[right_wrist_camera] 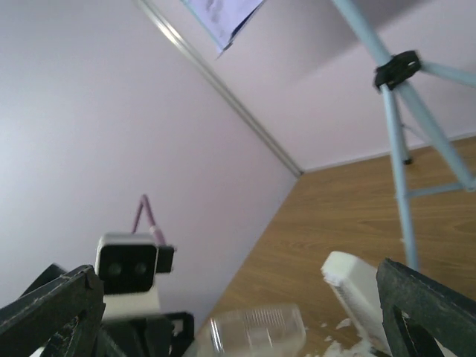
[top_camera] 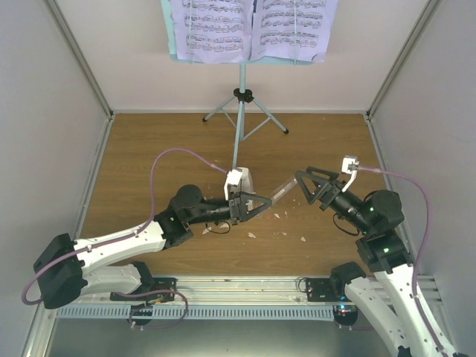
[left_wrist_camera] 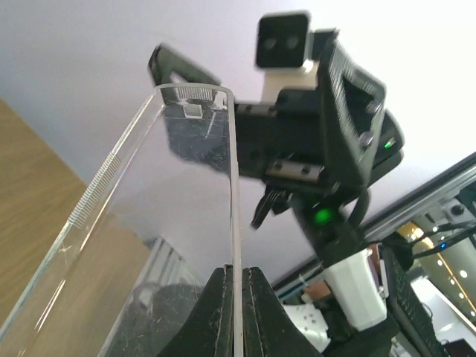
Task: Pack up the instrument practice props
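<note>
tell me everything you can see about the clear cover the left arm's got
The clear rectangular cover looks like thin transparent plastic, scuffed, with a ribbed strip along one edge and a small square tab at its far end. The left gripper is shut on its near edge, holding it above the wooden table, pointing toward the right gripper, whose jaws stand open on either side of its far end. They do not touch it.

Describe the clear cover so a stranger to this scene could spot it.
Start at the pale blue music stand at the back, then look nearer. The clear cover is pinched in the left gripper, reaching toward the open right gripper; it alone is see-through.
</note>
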`<state>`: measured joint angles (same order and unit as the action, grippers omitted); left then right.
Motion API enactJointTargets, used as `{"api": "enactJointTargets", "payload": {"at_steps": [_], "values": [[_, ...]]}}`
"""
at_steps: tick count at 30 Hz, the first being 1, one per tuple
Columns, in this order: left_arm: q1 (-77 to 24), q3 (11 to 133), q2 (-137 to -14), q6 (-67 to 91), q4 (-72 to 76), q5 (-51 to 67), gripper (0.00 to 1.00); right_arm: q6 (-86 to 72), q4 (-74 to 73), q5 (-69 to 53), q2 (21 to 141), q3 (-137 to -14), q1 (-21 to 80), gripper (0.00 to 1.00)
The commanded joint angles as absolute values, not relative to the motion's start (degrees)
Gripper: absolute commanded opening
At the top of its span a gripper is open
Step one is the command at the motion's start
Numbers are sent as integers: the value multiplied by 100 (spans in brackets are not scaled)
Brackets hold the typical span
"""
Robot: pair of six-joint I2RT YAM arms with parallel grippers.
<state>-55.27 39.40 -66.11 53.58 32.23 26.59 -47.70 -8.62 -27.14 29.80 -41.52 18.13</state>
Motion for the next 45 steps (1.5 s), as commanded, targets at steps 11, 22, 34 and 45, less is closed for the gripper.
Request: {"api": "enactJointTargets", "payload": {"at_steps": [11, 22, 34, 45], "values": [[-5476, 3884, -6495, 6105, 5211, 2524, 0, -5738, 1581, -3243, 2900, -3218, 2782, 100], [-5476, 4006, -6585, 6112, 5173, 2663, 0, -5242, 1484, -1612, 3348, -3503, 4257, 94], [-5484, 3990, -6615, 6100, 5221, 2646, 0, -4953, 533, -1316, 3472, -4079, 4274, 76], [-5484, 4003, -6606, 6009, 5177, 2612, 0, -4964, 326, -1452, 3543, -4083, 4290, 71]]}}
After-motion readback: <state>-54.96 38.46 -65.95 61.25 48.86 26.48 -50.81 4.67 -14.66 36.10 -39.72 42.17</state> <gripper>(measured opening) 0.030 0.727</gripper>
